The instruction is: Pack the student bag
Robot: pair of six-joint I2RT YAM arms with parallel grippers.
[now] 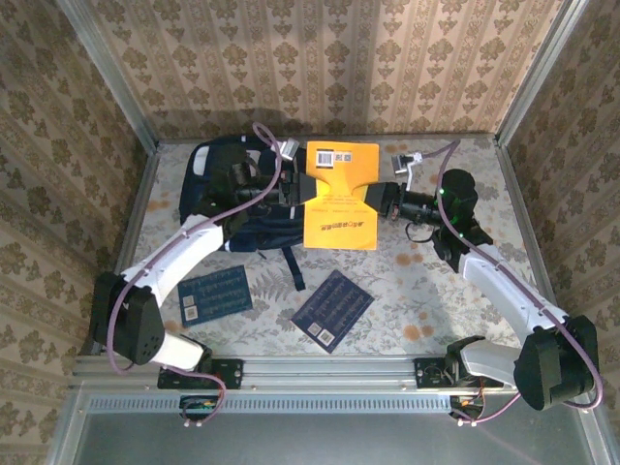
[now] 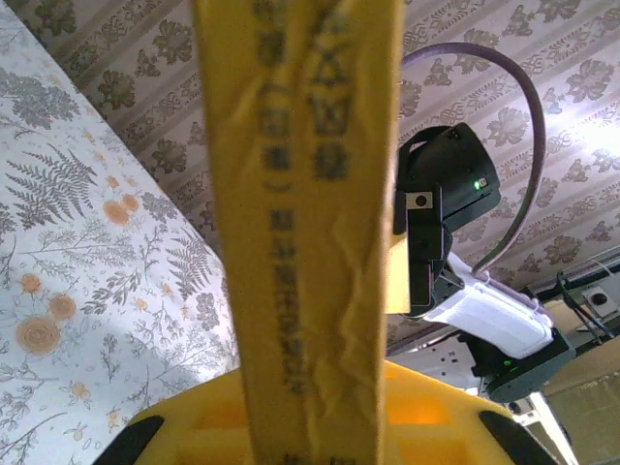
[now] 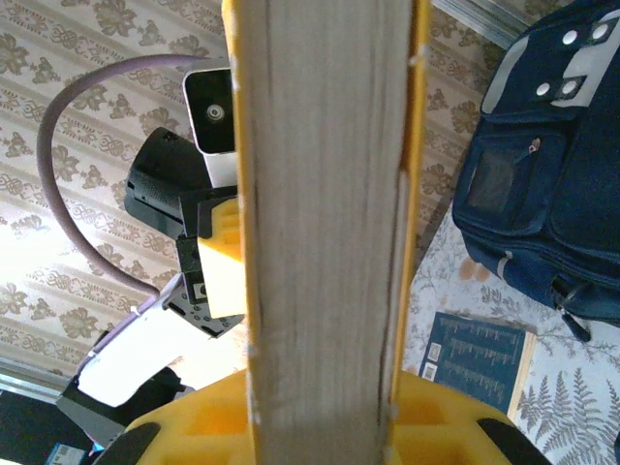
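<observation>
Bag: the dark navy bag point(image 1: 218, 189) lies on the surface point(image 1: 426, 291) at 10 o'clock from its middle. Its straps trail toward 6 o'clock. In the right wrist view it is at 2 o'clock, with its front pocket and grey buckle patch facing the camera.
Book: an orange-yellow book point(image 1: 339, 199) sits at 12 o'clock from the surface's middle, cover up, with a barcode label at its far end. It is carried between the two arms. In the top view its left edge overlaps the bag's right side; I cannot tell whether the two touch.
Left end effector: the left end effector point(image 1: 295, 192) is clenched on the book's 9 o'clock edge. Its wrist view shows the printed spine running upright between its yellow pads.
Right end effector: the right end effector point(image 1: 381, 200) is clenched on the book's 3 o'clock edge. Its wrist view shows the pale page block between its pads, and the other arm's fingers beyond the book at 9 o'clock.
Left booklet: the flat navy left booklet point(image 1: 215, 294) lies at 7 o'clock on the surface, near the bag's straps.
Right booklet: the flat navy right booklet point(image 1: 333, 308) lies at 6 o'clock, apart from the left one.
Walls: patterned paper covers all three sides.
</observation>
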